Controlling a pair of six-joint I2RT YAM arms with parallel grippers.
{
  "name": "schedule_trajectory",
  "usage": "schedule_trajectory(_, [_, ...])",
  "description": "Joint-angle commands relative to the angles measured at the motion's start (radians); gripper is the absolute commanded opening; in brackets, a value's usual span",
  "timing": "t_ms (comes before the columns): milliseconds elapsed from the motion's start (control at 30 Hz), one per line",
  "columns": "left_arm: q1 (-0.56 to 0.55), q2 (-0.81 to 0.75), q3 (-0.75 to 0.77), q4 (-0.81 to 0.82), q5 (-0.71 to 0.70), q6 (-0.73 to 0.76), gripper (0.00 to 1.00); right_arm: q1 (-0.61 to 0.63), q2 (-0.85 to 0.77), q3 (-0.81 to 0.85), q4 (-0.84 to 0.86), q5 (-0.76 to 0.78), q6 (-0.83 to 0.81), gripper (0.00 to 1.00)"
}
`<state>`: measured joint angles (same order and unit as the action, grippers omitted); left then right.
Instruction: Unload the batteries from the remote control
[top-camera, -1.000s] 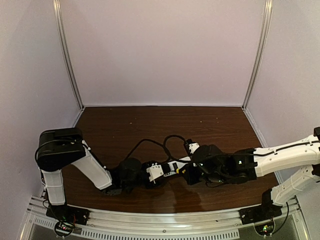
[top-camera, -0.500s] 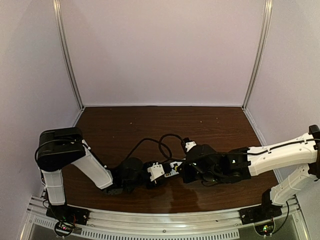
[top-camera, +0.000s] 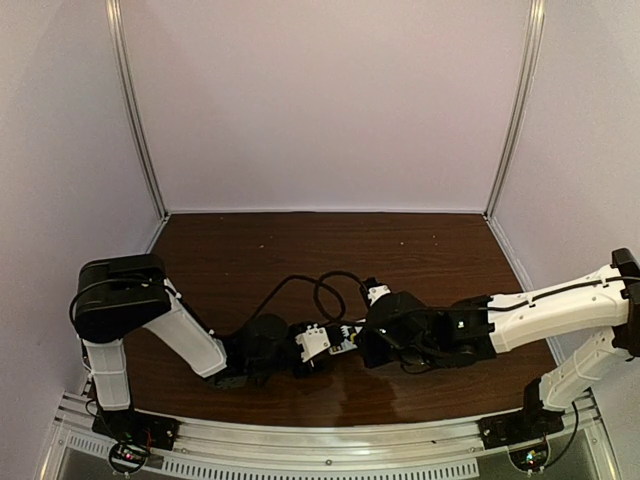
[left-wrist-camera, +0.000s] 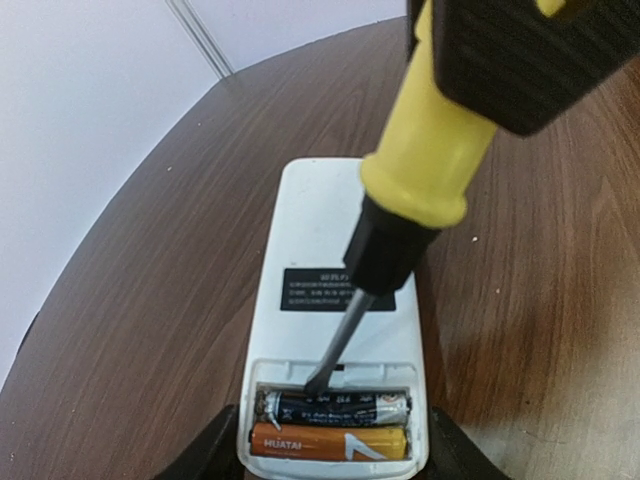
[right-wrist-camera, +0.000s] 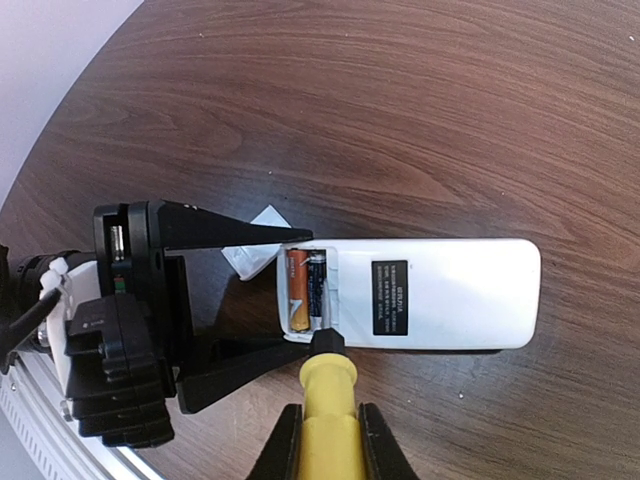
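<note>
Flat white rectangular remote (right-wrist-camera: 440, 295) on dark wood bench (right-wrist-camera: 400, 120), battery end clamped in L hand (right-wrist-camera: 292, 297). R hand (right-wrist-camera: 330, 450) grips yellow-handled screwdriver (left-wrist-camera: 425, 160); tip at dark cylindrical battery (left-wrist-camera: 335, 408), orange-red battery (left-wrist-camera: 330, 442) beside it, nearer L hand.

**Layout.** The remote control (right-wrist-camera: 455, 295) lies flat on the desk (right-wrist-camera: 400, 110), near its front middle, label side up. Its open compartment end sits between the fingers of the left gripper (right-wrist-camera: 305, 292), one finger along each long edge. In the compartment the batteries (left-wrist-camera: 333, 425) lie side by side, crosswise to the remote. The screwdriver (left-wrist-camera: 420, 165), clasped in the right gripper (right-wrist-camera: 332, 440), slants down with its tip at the inner battery. What seems to be a cover piece (right-wrist-camera: 250, 245) lies just beside that end, partly under a finger.
</note>
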<state>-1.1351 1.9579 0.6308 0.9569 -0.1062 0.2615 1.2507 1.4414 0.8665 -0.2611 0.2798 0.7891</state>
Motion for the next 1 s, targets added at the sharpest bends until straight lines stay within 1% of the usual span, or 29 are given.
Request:
schedule_trajectory(0, [-0.005,0.002,0.024,0.035,0.017,-0.013,0.00,0.008,0.017,0.034,-0.053,0.052,0.005,0.00])
schedule_trajectory(333, [-0.004,0.002,0.029,0.026,0.026,-0.019,0.00,0.022,0.067,0.063,-0.076,0.048,0.013,0.00])
schedule_trajectory(967, [-0.005,0.012,0.044,0.015,0.068,-0.031,0.00,0.027,0.196,0.193,-0.176,0.014,0.022,0.00])
